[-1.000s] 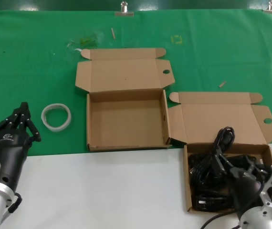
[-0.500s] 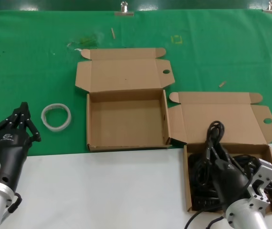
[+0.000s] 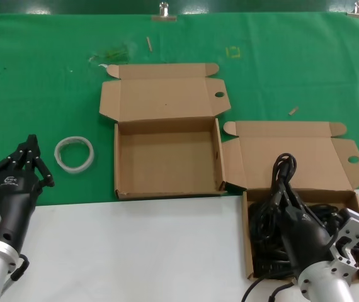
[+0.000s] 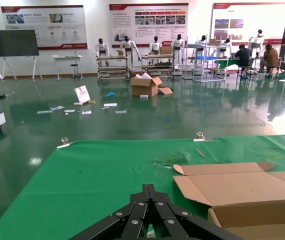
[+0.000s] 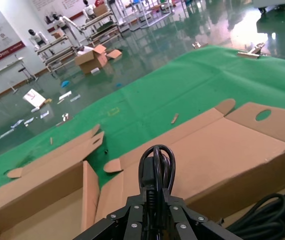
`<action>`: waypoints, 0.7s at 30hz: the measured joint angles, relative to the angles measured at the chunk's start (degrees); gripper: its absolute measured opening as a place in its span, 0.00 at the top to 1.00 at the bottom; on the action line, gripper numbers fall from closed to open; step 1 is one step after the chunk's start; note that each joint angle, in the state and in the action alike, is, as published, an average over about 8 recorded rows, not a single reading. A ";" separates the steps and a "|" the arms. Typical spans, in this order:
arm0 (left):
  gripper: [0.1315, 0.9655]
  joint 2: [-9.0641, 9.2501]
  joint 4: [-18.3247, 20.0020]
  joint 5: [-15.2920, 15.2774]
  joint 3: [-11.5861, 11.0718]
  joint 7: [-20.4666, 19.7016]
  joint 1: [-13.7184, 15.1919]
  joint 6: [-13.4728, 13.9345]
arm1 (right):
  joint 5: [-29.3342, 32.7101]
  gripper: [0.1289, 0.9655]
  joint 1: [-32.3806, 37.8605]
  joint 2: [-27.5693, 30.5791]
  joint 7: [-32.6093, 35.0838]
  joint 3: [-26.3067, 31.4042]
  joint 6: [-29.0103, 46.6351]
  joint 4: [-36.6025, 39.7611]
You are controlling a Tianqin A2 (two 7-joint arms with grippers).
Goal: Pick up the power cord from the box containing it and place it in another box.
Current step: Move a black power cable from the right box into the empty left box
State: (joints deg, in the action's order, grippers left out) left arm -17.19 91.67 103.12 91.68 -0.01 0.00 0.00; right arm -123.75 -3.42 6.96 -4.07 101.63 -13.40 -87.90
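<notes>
1. Right gripper (image 3: pixel 283 192), black and tapered, is clamped on the power cord (image 3: pixel 284 168), a thin looped hank standing above the wing-flapped cardboard box (image 3: pixel 349 195).
2. More black cable (image 3: pixel 261 242) lies inside that box.
3. The plain-lidded cardboard box (image 3: pixel 167 192) sits just beside it.
4. Left gripper (image 3: pixel 29 153), fingers together, hovers left of a white ring (image 3: pixel 74 153).

White table (image 3: pixel 135 251), green cloth (image 3: pixel 41 82), two open cardboard boxes (image 3: pixel 167 157), white ring (image 3: pixel 74 153)

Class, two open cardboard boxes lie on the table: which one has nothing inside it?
The left box, on the green cloth; its tray is bare. The right box holds black cables and the right gripper.
</notes>
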 joint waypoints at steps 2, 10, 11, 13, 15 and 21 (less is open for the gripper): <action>0.99 0.00 0.00 0.00 0.00 0.00 0.00 0.00 | -0.18 0.93 -0.16 0.31 -0.03 0.21 -0.34 -0.95; 0.99 0.00 0.00 0.00 0.00 0.00 0.00 0.00 | -5.20 0.93 1.72 4.93 1.61 4.13 -4.49 -10.28; 0.99 0.00 0.00 0.00 0.00 0.00 0.00 0.00 | -6.31 0.93 2.74 5.88 2.19 5.13 -5.25 -11.62; 0.99 0.00 0.00 0.00 0.00 0.00 0.00 0.00 | -8.57 0.93 5.50 7.64 3.49 7.35 -6.54 -13.50; 0.99 0.00 0.00 0.00 0.00 -0.01 0.00 0.00 | -10.76 0.93 9.23 9.01 4.81 9.83 -7.35 -13.85; 0.99 0.00 0.00 -0.01 0.00 -0.04 0.00 0.00 | -14.50 0.93 21.33 8.36 6.52 15.29 -5.96 -4.81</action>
State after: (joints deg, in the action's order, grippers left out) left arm -17.19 91.67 103.12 91.68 -0.05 0.00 0.00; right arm -138.25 17.92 15.32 2.45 116.91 -19.36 -92.72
